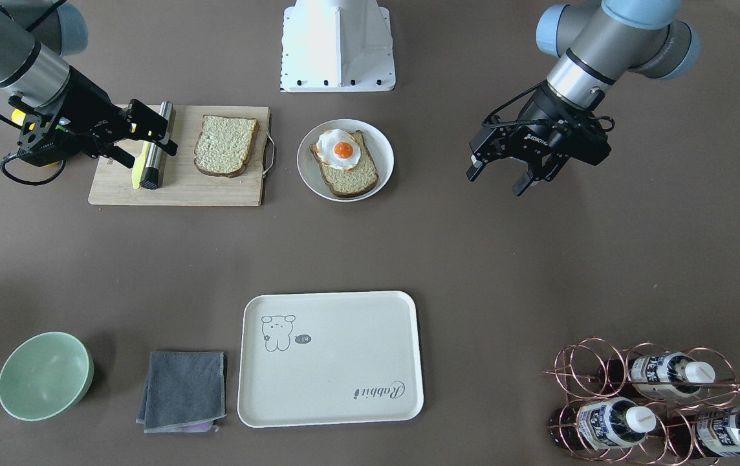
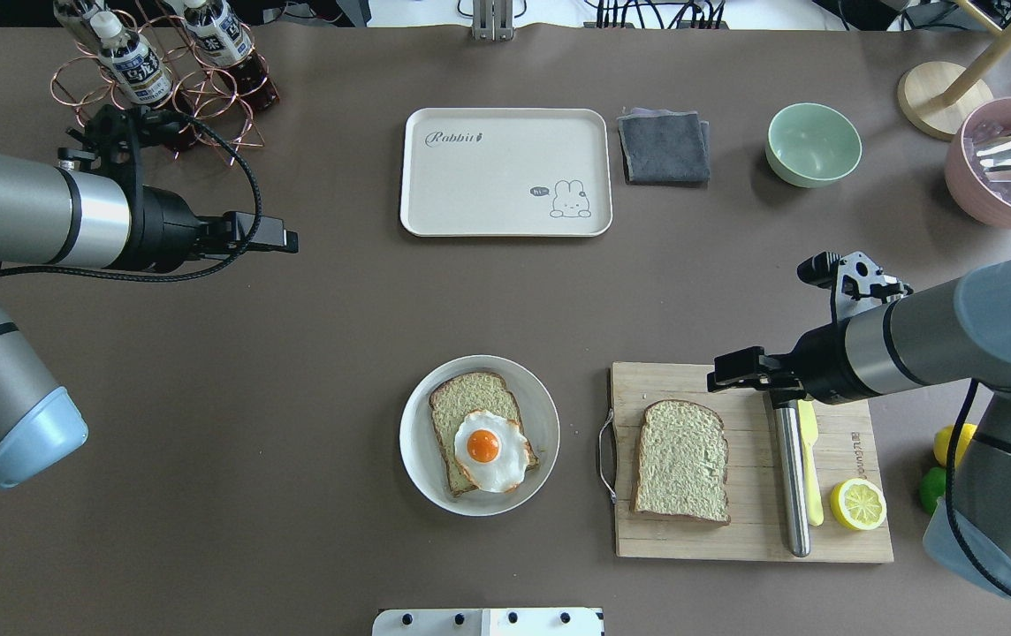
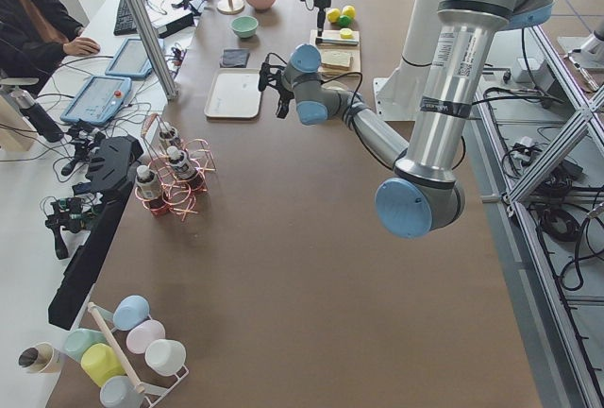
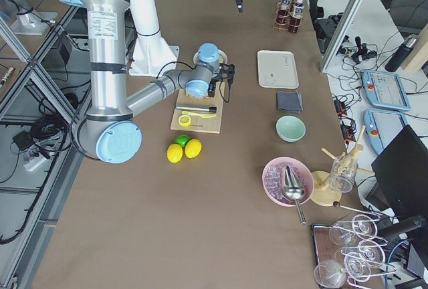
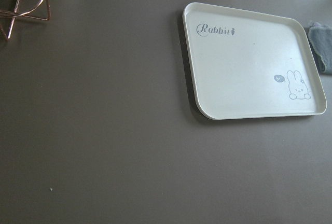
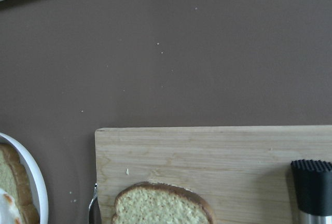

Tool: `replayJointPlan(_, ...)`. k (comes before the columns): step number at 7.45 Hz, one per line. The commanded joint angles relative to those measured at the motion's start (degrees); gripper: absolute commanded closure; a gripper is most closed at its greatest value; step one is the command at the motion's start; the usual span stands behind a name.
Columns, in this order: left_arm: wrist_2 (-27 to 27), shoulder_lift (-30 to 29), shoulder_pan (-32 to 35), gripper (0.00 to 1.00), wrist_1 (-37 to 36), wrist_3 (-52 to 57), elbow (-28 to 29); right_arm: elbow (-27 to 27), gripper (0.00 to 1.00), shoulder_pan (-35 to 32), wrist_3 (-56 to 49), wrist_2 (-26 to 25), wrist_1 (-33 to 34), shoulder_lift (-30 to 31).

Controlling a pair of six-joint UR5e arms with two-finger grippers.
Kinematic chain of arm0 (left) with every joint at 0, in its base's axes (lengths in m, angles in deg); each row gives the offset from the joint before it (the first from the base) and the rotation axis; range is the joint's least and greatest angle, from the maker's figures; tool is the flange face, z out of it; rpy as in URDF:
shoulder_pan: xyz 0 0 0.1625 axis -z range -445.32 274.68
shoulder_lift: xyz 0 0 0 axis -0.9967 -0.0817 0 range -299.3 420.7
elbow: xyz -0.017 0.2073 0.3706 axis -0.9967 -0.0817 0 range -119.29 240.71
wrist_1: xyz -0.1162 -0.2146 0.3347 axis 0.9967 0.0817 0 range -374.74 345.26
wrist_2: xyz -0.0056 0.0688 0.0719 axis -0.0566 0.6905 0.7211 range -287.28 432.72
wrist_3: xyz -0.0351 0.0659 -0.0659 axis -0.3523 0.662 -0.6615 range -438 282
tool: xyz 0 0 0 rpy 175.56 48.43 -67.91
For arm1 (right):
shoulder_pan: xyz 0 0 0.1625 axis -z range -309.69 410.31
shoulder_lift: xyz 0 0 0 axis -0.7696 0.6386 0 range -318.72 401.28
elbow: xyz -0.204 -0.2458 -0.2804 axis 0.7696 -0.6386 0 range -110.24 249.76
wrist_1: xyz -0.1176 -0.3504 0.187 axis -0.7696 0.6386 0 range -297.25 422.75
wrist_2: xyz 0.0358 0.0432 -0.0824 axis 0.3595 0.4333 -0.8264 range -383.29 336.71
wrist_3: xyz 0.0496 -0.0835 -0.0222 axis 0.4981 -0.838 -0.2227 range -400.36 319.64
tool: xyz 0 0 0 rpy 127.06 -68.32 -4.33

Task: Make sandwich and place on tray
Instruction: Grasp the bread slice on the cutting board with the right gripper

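One slice of wholegrain bread (image 1: 352,178) lies on the round white plate (image 1: 308,171) with a fried egg (image 1: 339,149) on top. The second slice (image 1: 226,145) lies on the wooden cutting board (image 1: 215,188). The cream tray (image 1: 331,359) is bare, across the table from the plate. My right gripper (image 1: 147,145) hovers open and empty over the board's far end, beside the second slice (image 2: 682,459). My left gripper (image 1: 498,180) hangs open and empty over bare table, well off to the side of the plate. The left wrist view shows the tray (image 5: 244,73).
A steel-handled tool (image 2: 791,477), a yellow knife (image 2: 810,468) and a lemon half (image 2: 857,503) lie on the board. A green bowl (image 1: 45,375) and a grey cloth (image 1: 184,390) sit beside the tray. A copper bottle rack (image 1: 654,408) stands at a table corner.
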Motion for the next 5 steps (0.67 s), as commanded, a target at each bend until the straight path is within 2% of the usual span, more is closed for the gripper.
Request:
replayJointPlan(1,0.0,-0.1,0.0,0.02,0.0,0.0,0.2,0.0,0.0,7.1,3.0,-6.1,-0.5,0.3)
replayJointPlan(3,0.0,-0.2,0.0,0.02,0.0,0.0,0.2,-0.5,0.01,11.1,3.3,-10.4,-1.2,0.7)
replayJointPlan(5,0.0,-0.2,0.0,0.02,0.0,0.0,0.2,-1.1,0.01,12.7,4.4,-11.9,-4.3,2.6)
